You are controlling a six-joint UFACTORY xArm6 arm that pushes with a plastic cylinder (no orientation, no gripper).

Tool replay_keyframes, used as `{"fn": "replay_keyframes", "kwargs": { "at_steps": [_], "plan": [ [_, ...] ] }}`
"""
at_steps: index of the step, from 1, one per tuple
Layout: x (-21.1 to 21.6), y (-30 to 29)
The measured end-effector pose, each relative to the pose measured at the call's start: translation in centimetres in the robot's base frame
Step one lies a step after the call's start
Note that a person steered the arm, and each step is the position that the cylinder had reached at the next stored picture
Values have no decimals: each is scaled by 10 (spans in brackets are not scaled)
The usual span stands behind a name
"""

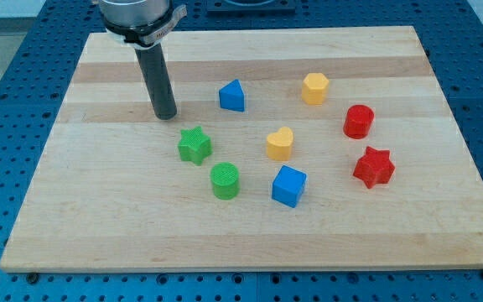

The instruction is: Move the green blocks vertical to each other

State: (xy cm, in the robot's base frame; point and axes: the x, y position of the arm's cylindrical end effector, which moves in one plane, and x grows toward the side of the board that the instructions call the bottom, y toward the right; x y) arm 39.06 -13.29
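A green star block (194, 145) lies left of the board's middle. A green cylinder block (225, 180) stands just below and to the right of it, a small gap between them. My tip (166, 114) rests on the board above and to the left of the green star, a short way off and not touching it. The dark rod rises from the tip to the arm's mount at the view's top.
A blue triangular block (232, 96), yellow hexagon (314, 87), yellow heart (280, 143), blue cube (289, 185), red cylinder (359, 121) and red star (373, 167) lie to the right. The wooden board (99, 218) sits on a blue perforated table.
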Motion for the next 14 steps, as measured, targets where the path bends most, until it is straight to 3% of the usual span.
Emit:
{"fn": "replay_keyframes", "kwargs": {
  "at_steps": [2,4,6,7,9,10,12,14],
  "plan": [
    [-5,2],
    [9,80],
    [57,86],
    [57,86],
    [57,0],
    [57,4],
    [70,130],
    [112,130]
  ]
}}
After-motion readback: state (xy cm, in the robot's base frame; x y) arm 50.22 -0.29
